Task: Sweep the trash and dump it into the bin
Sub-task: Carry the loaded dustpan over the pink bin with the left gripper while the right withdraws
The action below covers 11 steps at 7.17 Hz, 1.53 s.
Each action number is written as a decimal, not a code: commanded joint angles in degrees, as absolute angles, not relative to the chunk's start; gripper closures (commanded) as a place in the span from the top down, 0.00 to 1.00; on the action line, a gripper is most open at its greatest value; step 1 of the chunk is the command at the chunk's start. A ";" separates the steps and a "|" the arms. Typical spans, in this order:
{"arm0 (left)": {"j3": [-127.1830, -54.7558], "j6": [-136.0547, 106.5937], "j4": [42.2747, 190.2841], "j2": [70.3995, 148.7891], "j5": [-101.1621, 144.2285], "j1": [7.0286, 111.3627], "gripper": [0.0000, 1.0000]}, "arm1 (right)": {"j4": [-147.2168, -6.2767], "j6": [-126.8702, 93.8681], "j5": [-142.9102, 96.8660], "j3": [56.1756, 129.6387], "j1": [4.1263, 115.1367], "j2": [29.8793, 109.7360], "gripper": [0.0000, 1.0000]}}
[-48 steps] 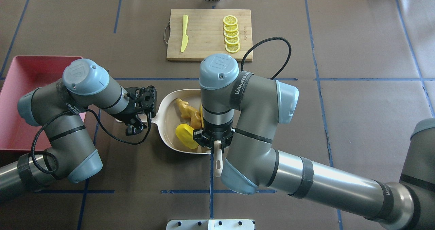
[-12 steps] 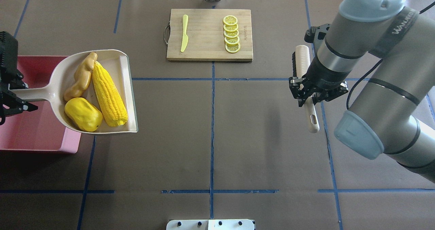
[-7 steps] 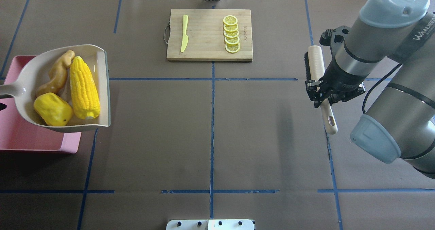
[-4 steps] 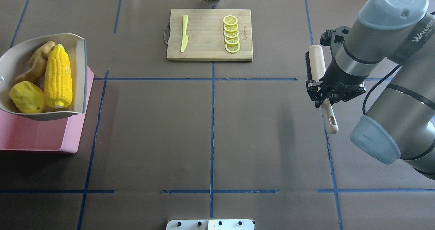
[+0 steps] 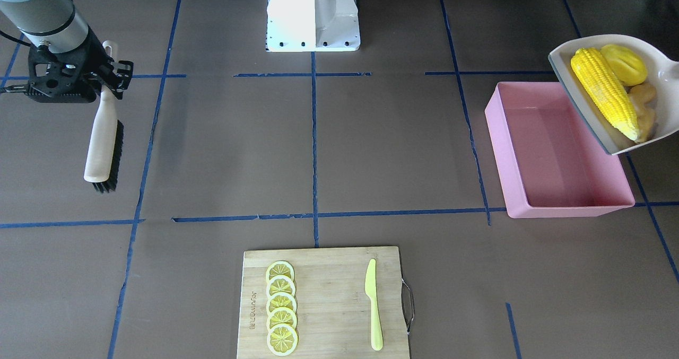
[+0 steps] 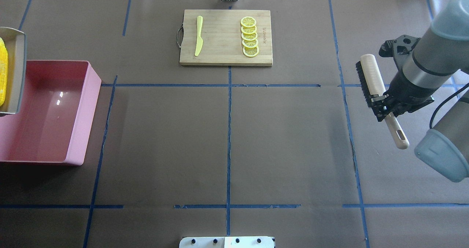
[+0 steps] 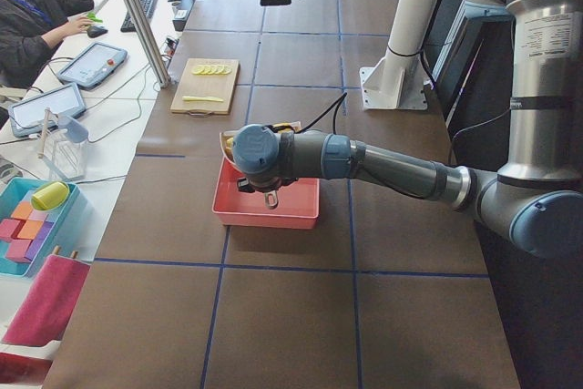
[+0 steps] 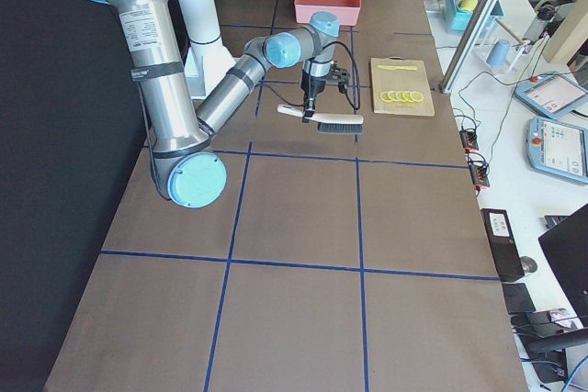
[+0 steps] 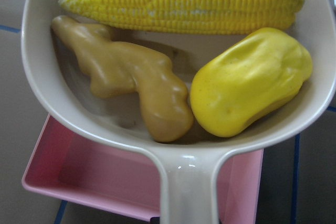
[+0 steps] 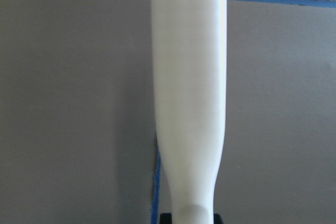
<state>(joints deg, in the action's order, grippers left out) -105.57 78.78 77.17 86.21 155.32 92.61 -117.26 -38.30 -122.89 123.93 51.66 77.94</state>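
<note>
Both jaws of the right gripper (image 6: 385, 108) are clamped on the handle of the brush (image 6: 370, 76). The brush is held level above the table (image 6: 285, 138), on the robot's right side and well apart from the board (image 6: 220, 39). In the overhead view its bristles face the table's middle.

The left gripper (image 7: 264, 190) sits at the end of the dustpan (image 5: 666, 88) handle. Its jaws are closed on the handle.

The dustpan hangs tilted over the bin (image 5: 498, 152), with its open lip sloping down toward the bin. All three toys lie in it. The corn (image 5: 604, 94) lies along the lip, the fruit (image 5: 625, 63) is behind it, and the ginger (image 5: 644, 102) is beside both.

The bin stands on the table at the robot's left. On the board lie a knife (image 6: 198, 35) and a row of lemon slices (image 6: 249, 36).
</note>
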 commanded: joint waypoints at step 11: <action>-118.47 71.19 82.63 83.15 119.57 84.55 0.00 | -117.07 -27.42 -126.39 125.25 57.04 90.96 0.02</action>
